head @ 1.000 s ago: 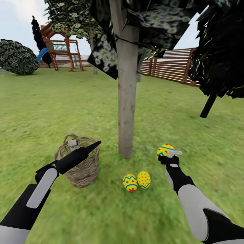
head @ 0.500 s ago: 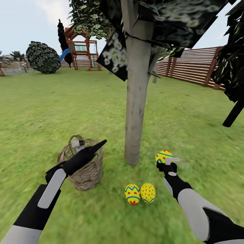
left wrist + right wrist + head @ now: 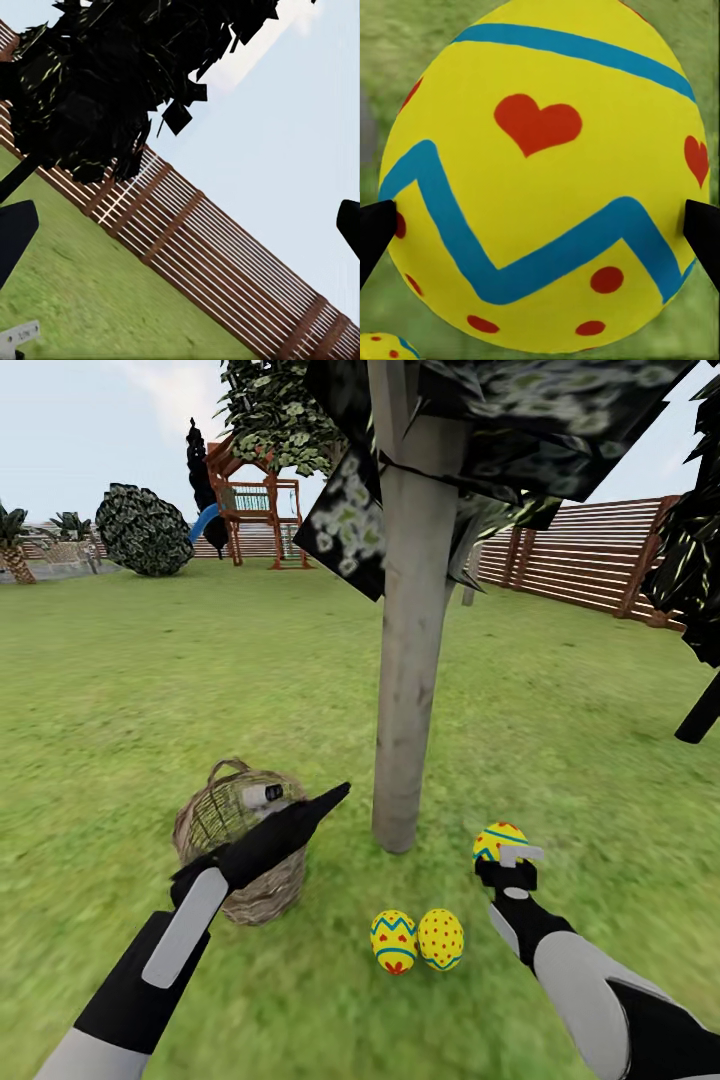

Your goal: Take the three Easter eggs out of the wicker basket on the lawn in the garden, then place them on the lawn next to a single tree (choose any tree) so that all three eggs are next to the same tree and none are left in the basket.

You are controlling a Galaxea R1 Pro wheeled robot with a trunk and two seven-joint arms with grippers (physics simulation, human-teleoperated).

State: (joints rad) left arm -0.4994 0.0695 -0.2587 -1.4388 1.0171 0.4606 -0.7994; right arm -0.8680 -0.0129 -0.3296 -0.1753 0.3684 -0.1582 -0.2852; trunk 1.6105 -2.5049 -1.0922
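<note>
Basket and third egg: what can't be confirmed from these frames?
- Wicker basket bottom, head view: the left arm crosses the rim, so "empty" is not certain.
- Third egg, head view: the right gripper covers its lower part; whether it touches the lawn is unclear.
- Right jaws, right wrist view: tips cut off at both frame edges beside the egg.

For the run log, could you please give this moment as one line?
right pincer: shut on third egg | two eggs: on lawn by tree | left pincer: open, over basket
</note>
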